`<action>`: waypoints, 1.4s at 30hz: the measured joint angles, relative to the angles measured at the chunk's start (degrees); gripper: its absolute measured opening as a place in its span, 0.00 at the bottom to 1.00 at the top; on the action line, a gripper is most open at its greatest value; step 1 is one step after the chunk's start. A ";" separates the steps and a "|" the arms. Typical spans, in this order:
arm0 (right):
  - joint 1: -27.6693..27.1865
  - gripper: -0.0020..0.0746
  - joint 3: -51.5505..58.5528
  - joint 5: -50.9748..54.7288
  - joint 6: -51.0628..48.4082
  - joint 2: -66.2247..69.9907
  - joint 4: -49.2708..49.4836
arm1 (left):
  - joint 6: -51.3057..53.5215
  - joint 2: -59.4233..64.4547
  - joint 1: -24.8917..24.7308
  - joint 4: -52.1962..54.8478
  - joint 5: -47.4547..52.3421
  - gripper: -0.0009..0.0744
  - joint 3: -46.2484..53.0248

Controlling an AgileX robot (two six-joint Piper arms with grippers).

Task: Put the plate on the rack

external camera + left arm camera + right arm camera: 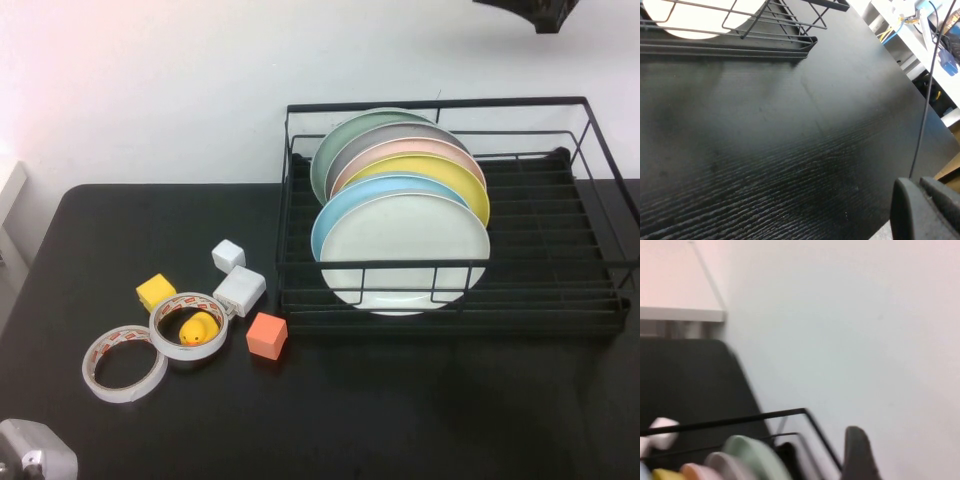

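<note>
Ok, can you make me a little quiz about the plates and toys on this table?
1. True or false: the mint-green plate stands at the very back of the rack.
2. How many plates stand in the rack?
3. What sits inside the tape roll? A a duck, B an orange cube, C a plate.

Key: 1 true. 2 six. 3 A, the rubber duck.
Both arms are away: the left gripper is at the table's near left corner and the right gripper is high above the rack.
</note>
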 joint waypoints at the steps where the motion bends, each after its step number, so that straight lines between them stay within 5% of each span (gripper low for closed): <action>1: 0.00 0.57 0.00 0.89 0.51 0.00 0.00 | 0.00 0.00 0.00 0.00 0.05 0.01 0.00; 4: 0.00 0.45 0.00 3.77 3.24 -0.57 0.00 | 0.95 0.00 0.00 0.00 0.71 0.01 0.00; 8: 0.00 0.17 0.00 7.23 6.55 -3.78 -0.33 | 5.63 0.00 0.00 0.00 0.14 0.01 0.00; 11: 0.00 0.07 0.00 10.63 8.72 -7.53 -0.67 | 7.37 0.00 0.00 0.00 -3.78 0.01 -0.53; 23: 0.13 0.04 0.00 11.72 18.07 -20.45 -7.24 | 23.66 0.00 0.00 -1.17 -24.55 0.01 -4.73; 30: 5.25 0.04 0.00 11.72 22.47 -24.90 -14.55 | 32.76 0.00 0.00 -1.63 -30.92 0.01 -7.47; 42: 18.55 0.04 0.00 11.72 31.33 -29.86 -32.52 | 32.18 -4.27 0.00 -1.85 -23.69 0.01 -7.98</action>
